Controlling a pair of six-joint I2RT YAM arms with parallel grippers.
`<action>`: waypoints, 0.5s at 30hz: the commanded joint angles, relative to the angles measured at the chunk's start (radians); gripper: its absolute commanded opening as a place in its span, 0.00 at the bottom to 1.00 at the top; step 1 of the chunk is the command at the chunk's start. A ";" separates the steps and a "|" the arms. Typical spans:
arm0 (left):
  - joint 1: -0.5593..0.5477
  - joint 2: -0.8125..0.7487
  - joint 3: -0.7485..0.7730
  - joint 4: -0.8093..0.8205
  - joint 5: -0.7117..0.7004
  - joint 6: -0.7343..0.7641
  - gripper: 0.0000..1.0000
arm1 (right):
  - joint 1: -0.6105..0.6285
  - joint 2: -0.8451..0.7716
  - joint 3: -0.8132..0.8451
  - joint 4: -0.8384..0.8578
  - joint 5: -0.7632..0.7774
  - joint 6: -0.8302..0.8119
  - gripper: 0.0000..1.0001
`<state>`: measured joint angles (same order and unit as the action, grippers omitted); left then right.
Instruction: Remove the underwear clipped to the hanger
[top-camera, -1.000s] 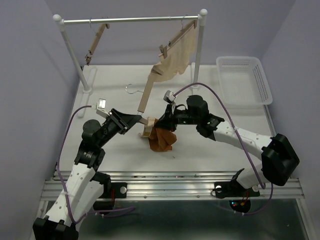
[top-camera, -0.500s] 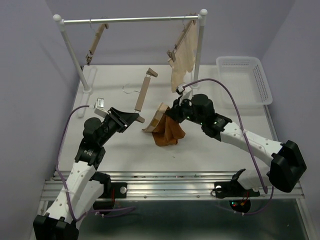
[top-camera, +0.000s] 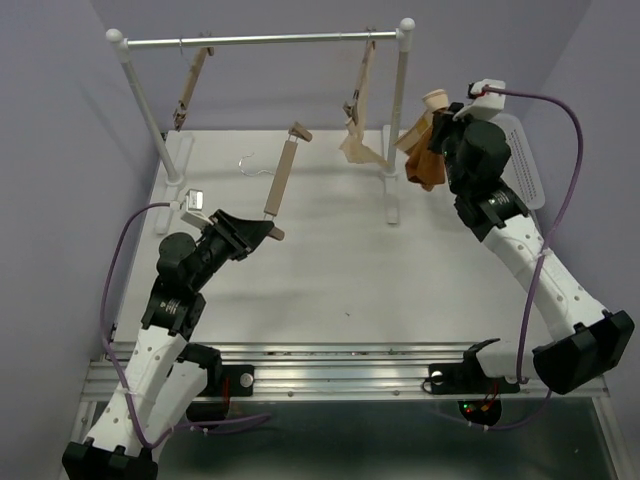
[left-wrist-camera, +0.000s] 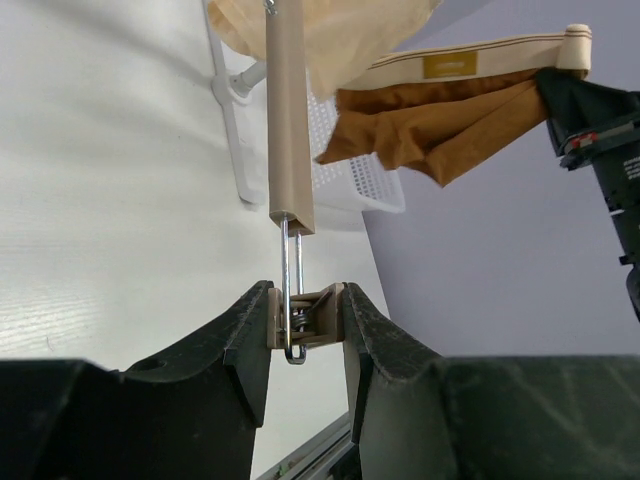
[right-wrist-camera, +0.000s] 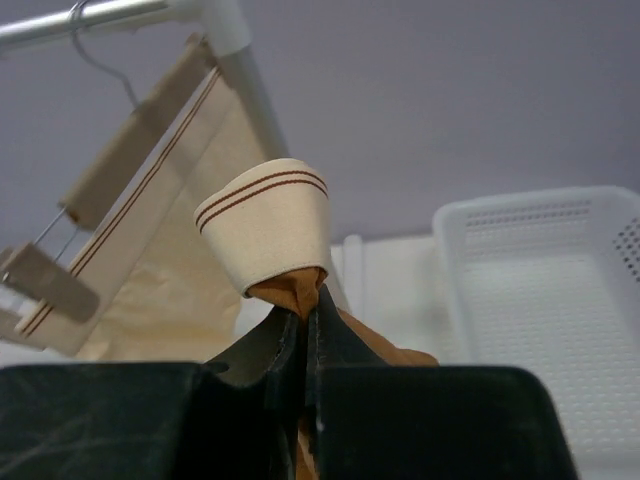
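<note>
The rust-brown underwear (top-camera: 425, 165) with its pale waistband (top-camera: 432, 101) hangs in the air at the back right, clear of the hanger. My right gripper (top-camera: 440, 138) is shut on it; in the right wrist view the fingers (right-wrist-camera: 305, 305) pinch the brown fabric just under the looped waistband (right-wrist-camera: 265, 218). The light-wood hanger (top-camera: 281, 178) slants above the table at left centre, its wire hook (top-camera: 253, 166) pointing left. My left gripper (top-camera: 268, 231) is shut on the hanger's lower end clip (left-wrist-camera: 305, 318). The left wrist view also shows the underwear (left-wrist-camera: 440, 125) off to the right, apart from the hanger bar (left-wrist-camera: 286, 110).
A white rack with a metal rail (top-camera: 260, 41) spans the back of the table. An empty hanger (top-camera: 190, 90) hangs at the rail's left end, and a cream garment (top-camera: 358, 135) hangs clipped near its right post. A white basket (top-camera: 532, 180) sits back right, partly behind my right arm.
The right gripper has carried the underwear from the table's middle up and back to the right, free of the hanger. The left gripper still holds the clip; the hanger shifted slightly left.
</note>
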<state>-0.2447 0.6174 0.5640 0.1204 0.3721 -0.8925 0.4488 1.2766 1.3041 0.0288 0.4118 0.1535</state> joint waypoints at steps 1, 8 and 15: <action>0.004 -0.013 0.085 0.032 -0.007 0.076 0.00 | -0.131 0.067 0.101 0.008 0.102 -0.094 0.01; 0.004 -0.019 0.135 -0.011 -0.044 0.130 0.00 | -0.370 0.199 0.260 -0.003 -0.030 -0.134 0.01; 0.002 -0.005 0.171 -0.062 -0.087 0.164 0.00 | -0.417 0.348 0.310 -0.108 -0.189 -0.109 0.30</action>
<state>-0.2447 0.6182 0.6708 0.0380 0.3187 -0.7765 0.0261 1.5955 1.5711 -0.0322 0.3344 0.0471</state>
